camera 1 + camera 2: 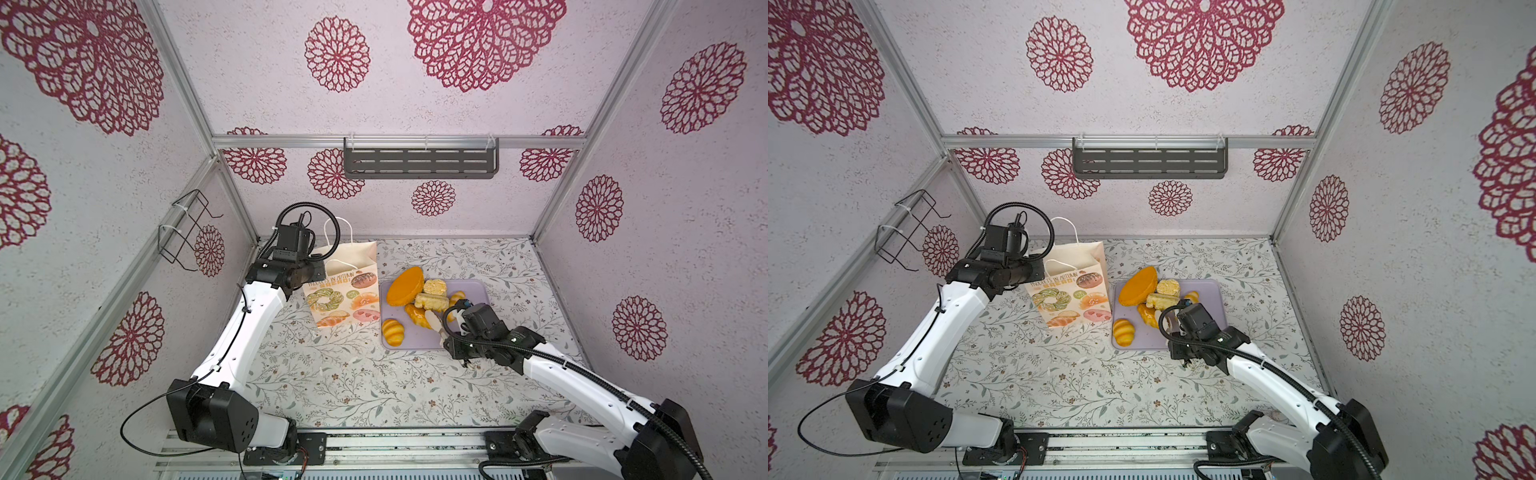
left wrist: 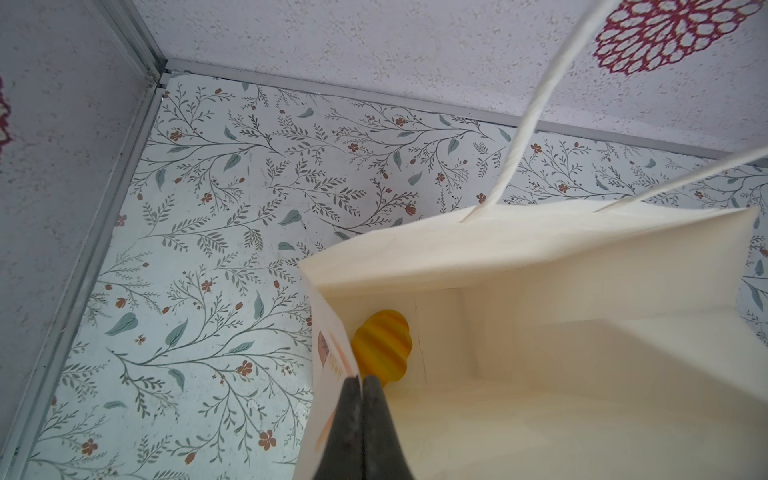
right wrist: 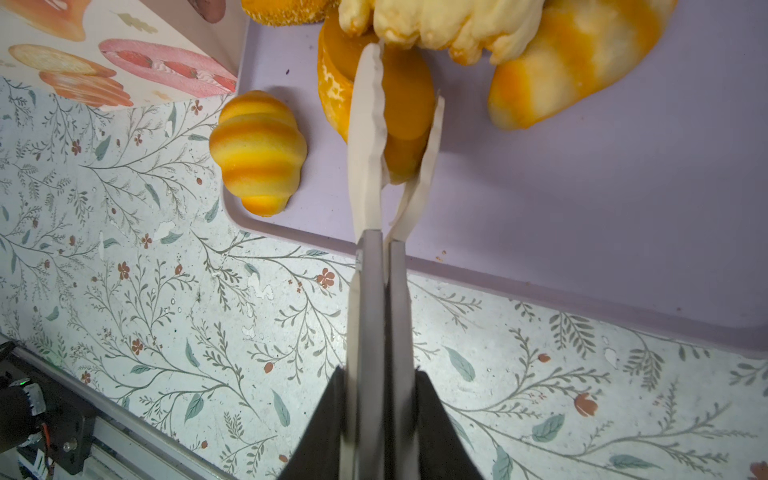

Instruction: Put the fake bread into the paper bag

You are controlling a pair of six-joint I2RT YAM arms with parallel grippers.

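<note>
Our left gripper pinches the rim of the paper bag, a ridged yellow bun inside; our right gripper holds tongs over an orange loaf on the lilac tray beside it.

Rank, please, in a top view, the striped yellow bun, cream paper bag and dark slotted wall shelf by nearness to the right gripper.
1. Striped yellow bun, lilac tray's front-left corner.
2. Cream paper bag, left of tray.
3. Dark slotted shelf, back wall.
</note>
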